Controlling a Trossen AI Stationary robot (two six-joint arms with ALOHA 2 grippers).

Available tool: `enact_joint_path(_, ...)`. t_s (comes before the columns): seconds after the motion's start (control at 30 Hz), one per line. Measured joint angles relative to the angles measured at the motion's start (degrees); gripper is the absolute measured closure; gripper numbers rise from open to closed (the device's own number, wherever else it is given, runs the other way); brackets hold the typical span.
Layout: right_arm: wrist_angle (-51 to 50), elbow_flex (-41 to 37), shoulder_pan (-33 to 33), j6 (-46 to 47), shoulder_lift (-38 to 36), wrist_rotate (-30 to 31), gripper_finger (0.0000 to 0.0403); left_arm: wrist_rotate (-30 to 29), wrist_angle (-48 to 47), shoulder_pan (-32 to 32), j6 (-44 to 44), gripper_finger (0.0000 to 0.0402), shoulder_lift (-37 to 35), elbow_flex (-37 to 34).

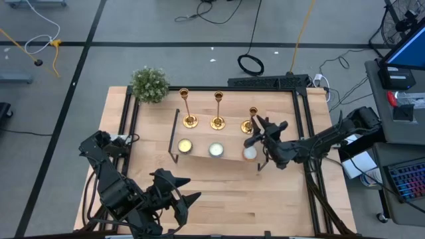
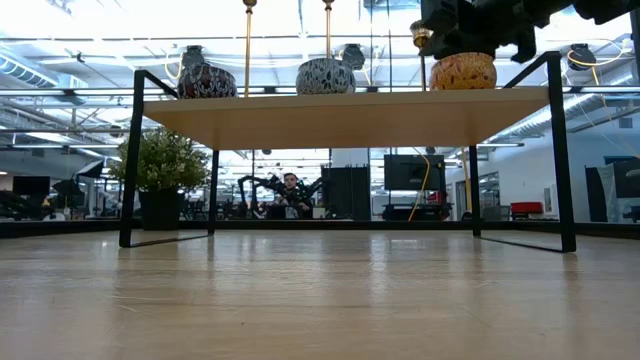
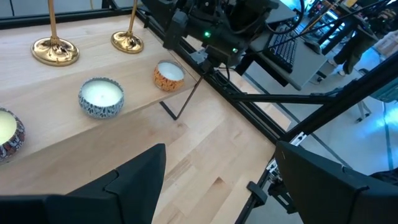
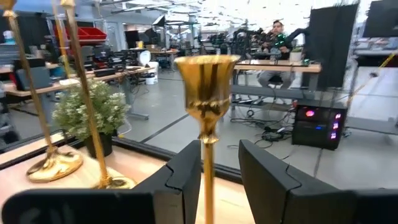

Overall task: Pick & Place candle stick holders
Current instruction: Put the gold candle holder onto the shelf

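Observation:
Three gold candlesticks stand by their round bases on the wooden shelf [image 1: 206,136]: left [image 1: 189,119], middle [image 1: 218,121], right [image 1: 250,123]. My right gripper [image 1: 256,132] is open at the right candlestick, coming level from the table's right. In the right wrist view its fingers stand either side of the thin stem [image 4: 208,163], below the cup [image 4: 206,84], with my right gripper [image 4: 221,180] lower in that view. The stem stands closer to one finger. My left gripper [image 1: 176,193] is open and empty near the table's near edge; it also shows in the left wrist view [image 3: 217,186]. My right gripper has the right candlestick's stem [image 4: 209,155] between its open fingers, which lie level and across the upright stem. One finger [image 4: 183,174] is right beside the stem; I cannot tell whether it touches. The candlestick stands upright on the shelf.
Three candle jars stand along the shelf's near edge [image 1: 184,146], [image 1: 216,150], [image 1: 249,153]. A small potted plant [image 1: 149,84] stands at the table's far left. The shelf's black wire legs [image 2: 558,150] hold it above the table. A person sits in the room beyond [image 4: 277,34].

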Motion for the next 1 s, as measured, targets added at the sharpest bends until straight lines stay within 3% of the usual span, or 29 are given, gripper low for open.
enact_joint_path(0.3,15.3,0.0,2.5,-16.7,0.0,7.9,0.0298,0.0,0.0,0.0,0.6,0.0092,0.0,0.0)
enact_joint_path(0.47,27.6,0.0,5.1,-24.5,0.0,8.0,0.0298,0.6,0.0,-0.1,1.0,0.0092,0.0,0.0)
enact_joint_path(0.63,39.4,1.0,11.1,-32.9,-1.2,8.0,0.0298,5.0,0.0,-0.1,3.2,0.0092,0.0,0.0)
enact_joint_path(0.8,40.0,3.5,19.0,-34.3,-3.8,5.6,0.0302,10.7,-0.9,0.1,6.3,0.0092,0.0,0.0)
enact_joint_path(1.0,39.8,5.0,25.9,-30.2,-6.0,1.7,0.0326,9.1,-9.1,2.3,0.5,0.0092,0.0,0.0)
